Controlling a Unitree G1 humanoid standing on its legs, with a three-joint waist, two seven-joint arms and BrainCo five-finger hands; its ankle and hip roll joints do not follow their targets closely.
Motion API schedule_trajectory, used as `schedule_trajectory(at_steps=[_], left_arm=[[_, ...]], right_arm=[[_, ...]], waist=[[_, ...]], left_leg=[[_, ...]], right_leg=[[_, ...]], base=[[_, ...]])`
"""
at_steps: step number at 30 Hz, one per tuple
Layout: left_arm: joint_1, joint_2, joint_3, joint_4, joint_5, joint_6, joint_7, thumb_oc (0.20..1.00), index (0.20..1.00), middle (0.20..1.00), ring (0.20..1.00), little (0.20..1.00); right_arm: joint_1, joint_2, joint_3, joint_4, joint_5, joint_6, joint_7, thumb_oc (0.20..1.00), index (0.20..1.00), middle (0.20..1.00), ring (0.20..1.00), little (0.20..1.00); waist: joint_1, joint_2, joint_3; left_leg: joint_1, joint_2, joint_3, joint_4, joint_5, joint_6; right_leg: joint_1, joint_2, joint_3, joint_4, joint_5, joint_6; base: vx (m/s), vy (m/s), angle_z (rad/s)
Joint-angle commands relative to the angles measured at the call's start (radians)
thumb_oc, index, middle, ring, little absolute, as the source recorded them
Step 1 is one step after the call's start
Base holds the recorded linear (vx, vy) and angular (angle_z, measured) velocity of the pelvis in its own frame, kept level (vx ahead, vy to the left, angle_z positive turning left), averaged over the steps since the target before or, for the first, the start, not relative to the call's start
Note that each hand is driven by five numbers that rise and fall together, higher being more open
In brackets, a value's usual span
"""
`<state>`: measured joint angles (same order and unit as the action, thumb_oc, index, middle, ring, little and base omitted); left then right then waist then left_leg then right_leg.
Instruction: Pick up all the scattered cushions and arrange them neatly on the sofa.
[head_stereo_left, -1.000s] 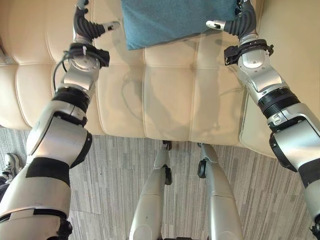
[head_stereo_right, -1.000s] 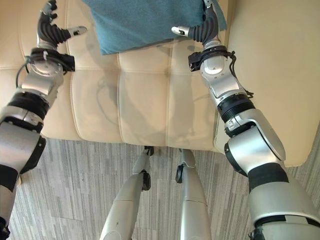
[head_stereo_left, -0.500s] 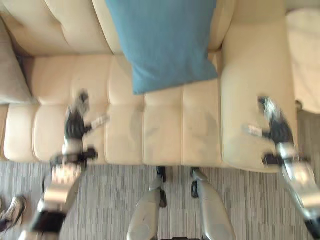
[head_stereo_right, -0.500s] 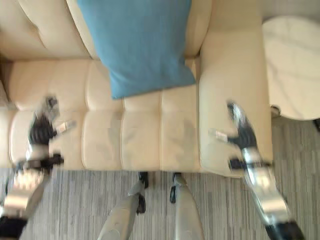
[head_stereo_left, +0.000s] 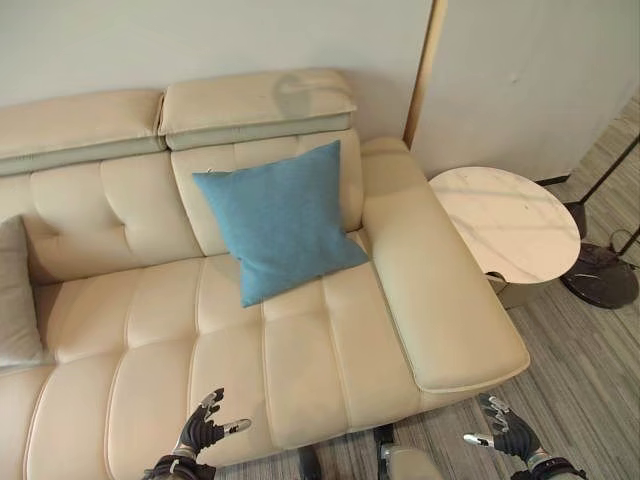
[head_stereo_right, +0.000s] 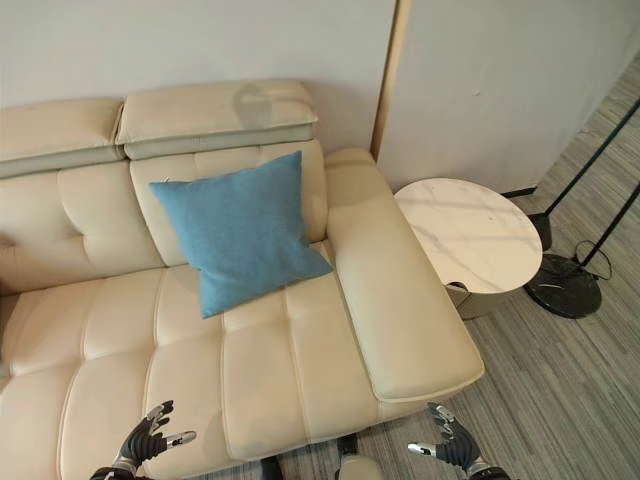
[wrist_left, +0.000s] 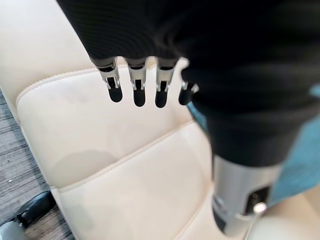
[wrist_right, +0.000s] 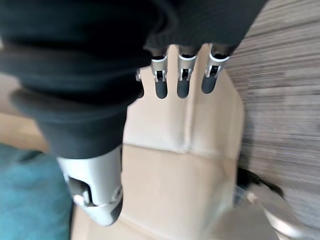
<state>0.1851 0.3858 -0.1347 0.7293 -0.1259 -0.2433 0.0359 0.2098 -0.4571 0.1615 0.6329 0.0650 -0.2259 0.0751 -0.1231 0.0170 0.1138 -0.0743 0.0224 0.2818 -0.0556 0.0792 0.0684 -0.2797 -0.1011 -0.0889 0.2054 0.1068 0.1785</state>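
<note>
Fingers (wrist_left: 137, 92) loose on both hands, left hand (head_stereo_left: 203, 430) and right hand (head_stereo_left: 510, 436), holding nothing. Blue cushion (head_stereo_left: 279, 220) leaning on sofa (head_stereo_left: 330, 350) back; could tip over if bumped.

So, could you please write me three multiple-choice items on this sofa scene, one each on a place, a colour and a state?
1. Where is the blue cushion?
A. on the floor
B. propped against the sofa backrest
C. on the side table

2. What colour is the sofa?
A. cream
B. black
C. red

3. How are both hands?
A. clamped on the cushion
B. curled into fists
C. open, holding nothing

Answers:
1 B, it leans on the backrest near the armrest.
2 A, the leather is pale cream.
3 C, the left hand and right hand hang in front of the sofa with fingers spread.
</note>
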Motion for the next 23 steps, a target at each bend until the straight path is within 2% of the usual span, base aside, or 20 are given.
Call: schedule_trajectory(at_steps=[1, 2, 3, 4, 5, 7, 9, 10, 11, 12, 14, 16, 23], left_arm=[[-0.058, 0.053, 0.031, -0.013, 0.030, -0.016, 0.031, 1.000, 1.000, 1.000, 1.000, 1.000], [-0.059, 0.053, 0.031, -0.013, 0.030, -0.016, 0.031, 1.000, 1.000, 1.000, 1.000, 1.000], [-0.058, 0.050, 0.016, -0.026, 0.032, -0.016, 0.032, 1.000, 1.000, 1.000, 1.000, 1.000], [-0.058, 0.050, 0.016, -0.026, 0.032, -0.016, 0.032, 1.000, 1.000, 1.000, 1.000, 1.000], [-0.077, 0.052, 0.006, -0.017, 0.049, -0.021, 0.047, 1.000, 1.000, 1.000, 1.000, 1.000], [-0.071, 0.049, 0.002, -0.029, 0.051, -0.020, 0.045, 1.000, 1.000, 1.000, 1.000, 1.000], [-0.078, 0.048, -0.002, -0.036, 0.051, -0.019, 0.043, 1.000, 1.000, 1.000, 1.000, 1.000], [-0.078, 0.045, -0.004, -0.035, 0.054, -0.022, 0.037, 1.000, 1.000, 1.000, 1.000, 1.000], [-0.070, 0.040, 0.000, -0.030, 0.055, -0.021, 0.037, 1.000, 1.000, 1.000, 1.000, 1.000], [-0.070, 0.040, 0.000, -0.030, 0.055, -0.021, 0.037, 1.000, 1.000, 1.000, 1.000, 1.000], [-0.065, 0.033, 0.005, -0.019, 0.055, -0.023, 0.035, 1.000, 1.000, 1.000, 1.000, 1.000], [-0.058, 0.032, 0.003, -0.015, 0.064, -0.026, 0.035, 1.000, 1.000, 1.000, 1.000, 1.000], [-0.047, 0.040, 0.012, -0.008, 0.064, -0.021, 0.031, 1.000, 1.000, 1.000, 1.000, 1.000]], right_arm=[[-0.048, 0.001, -0.002, -0.049, 0.015, -0.024, -0.025, 1.000, 1.000, 1.000, 1.000, 1.000], [-0.048, 0.001, -0.003, -0.049, 0.015, -0.024, -0.025, 1.000, 1.000, 1.000, 1.000, 1.000], [-0.039, 0.016, 0.004, -0.040, 0.007, -0.026, -0.036, 1.000, 1.000, 1.000, 1.000, 1.000], [-0.039, 0.016, 0.004, -0.040, 0.007, -0.026, -0.036, 1.000, 1.000, 1.000, 1.000, 1.000], [-0.064, 0.002, 0.028, -0.044, 0.016, -0.020, -0.041, 1.000, 1.000, 1.000, 1.000, 1.000], [-0.060, -0.007, 0.027, -0.053, 0.021, -0.023, -0.039, 1.000, 1.000, 1.000, 1.000, 1.000], [-0.054, -0.029, 0.025, -0.069, 0.023, -0.022, -0.040, 1.000, 1.000, 1.000, 1.000, 1.000], [-0.045, -0.041, 0.017, -0.072, 0.022, -0.024, -0.042, 1.000, 1.000, 1.000, 1.000, 1.000], [-0.036, -0.050, 0.014, -0.070, 0.021, -0.026, -0.041, 1.000, 1.000, 1.000, 1.000, 1.000], [-0.037, -0.050, 0.014, -0.070, 0.021, -0.026, -0.041, 1.000, 1.000, 1.000, 1.000, 1.000], [-0.033, -0.054, 0.013, -0.062, 0.015, -0.028, -0.039, 1.000, 1.000, 1.000, 1.000, 1.000], [-0.012, -0.048, 0.000, -0.065, 0.015, -0.033, -0.034, 1.000, 1.000, 1.000, 1.000, 1.000], [0.010, -0.031, -0.003, -0.049, 0.021, -0.026, -0.028, 1.000, 1.000, 1.000, 1.000, 1.000]], waist=[[0.038, -0.028, 0.048], [0.039, -0.026, 0.046], [0.067, -0.050, 0.033], [0.067, -0.049, 0.032], [0.083, -0.069, 0.028], [0.085, -0.066, 0.030], [0.084, -0.061, 0.050], [0.075, -0.067, 0.059], [0.069, -0.074, 0.054], [0.069, -0.073, 0.052], [0.061, -0.078, 0.049], [0.045, -0.072, 0.028], [0.039, -0.073, 0.002]], left_leg=[[-0.007, 0.036, -0.089, 0.013, -0.027, -0.091], [-0.011, 0.039, -0.088, 0.014, -0.027, -0.091], [-0.038, 0.040, -0.099, 0.029, -0.017, -0.101], [-0.039, 0.041, -0.099, 0.030, -0.017, -0.101], [-0.150, 0.074, -0.098, 0.077, 0.037, -0.133], [-0.169, 0.084, -0.102, 0.082, 0.054, -0.145], [-0.212, 0.101, -0.105, 0.099, 0.090, -0.175], [-0.202, 0.086, -0.114, 0.121, 0.054, -0.164], [-0.185, 0.064, -0.154, 0.162, 0.004, -0.153], [-0.188, 0.065, -0.154, 0.162, 0.006, -0.153], [-0.164, 0.046, -0.190, 0.186, -0.037, -0.149], [-0.112, 0.059, -0.187, 0.148, -0.040, -0.151], [-0.054, 0.049, -0.195, 0.076, -0.033, -0.147]], right_leg=[[0.113, 0.016, 0.024, 0.255, -0.159, -0.003], [0.110, 0.019, 0.024, 0.252, -0.156, -0.004], [0.219, 0.025, 0.021, 0.141, -0.238, -0.032], [0.219, 0.026, 0.021, 0.141, -0.237, -0.032], [0.251, 0.062, 0.048, -0.050, -0.279, -0.069], [0.255, 0.074, 0.041, -0.088, -0.272, -0.076], [0.246, 0.083, 0.027, -0.121, -0.252, -0.085], [0.245, 0.073, 0.012, -0.147, -0.233, -0.085], [0.239, 0.063, 0.015, -0.152, -0.218, -0.087], [0.236, 0.064, 0.014, -0.153, -0.216, -0.088], [0.224, 0.059, 0.017, -0.146, -0.208, -0.091], [0.220, 0.062, 0.007, -0.141, -0.211, -0.092], [0.241, 0.058, -0.010, -0.127, -0.218, -0.088]], base=[[-0.13, -0.109, 0.16], [-0.16, -0.225, 0.16], [-0.11, -0.164, 0.21], [-0.36, -0.405, 0.24], [-0.32, -0.305, 0.05], [-0.24, -0.212, -0.04], [-0.28, -0.110, -0.19], [-0.38, -0.098, 0.08], [-0.28, -0.064, 0.35], [-0.15, -0.024, 0.30], [-0.06, 0.019, 0.19], [0.01, 0.057, 0.14], [0.05, 0.053, 0.20]])
